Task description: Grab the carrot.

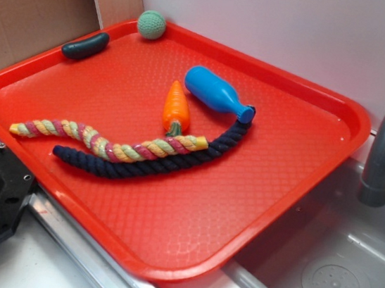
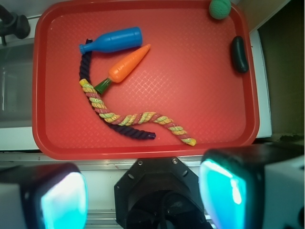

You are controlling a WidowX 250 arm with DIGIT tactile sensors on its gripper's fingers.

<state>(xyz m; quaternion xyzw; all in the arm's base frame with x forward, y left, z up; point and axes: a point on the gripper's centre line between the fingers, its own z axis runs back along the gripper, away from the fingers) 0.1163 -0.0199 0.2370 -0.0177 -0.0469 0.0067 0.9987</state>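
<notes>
Gripper: the two-fingered gripper (image 2: 143, 200) is hovering high above the near edge of the red plastic tray (image 2: 200, 119), jaws standing wide apart, holding nothing.
Carrot: the small orange plastic toy carrot (image 2: 127, 65) is lying flat on the tray, ahead of the jaws and slightly left, well apart from them.
Long axis: running diagonally, green stem nearer and left, tip pointing away right.
Crowding: the multicoloured twisted rope (image 2: 138, 118) and the dark navy rope (image 2: 86, 67) are touching the stem end; the blue bottle-shaped toy (image 2: 114, 40) is lying just beside the tip.
Far corner: the green crocheted ball (image 2: 219, 8) and the dark oblong toy (image 2: 239, 54) are sitting well clear.
</notes>
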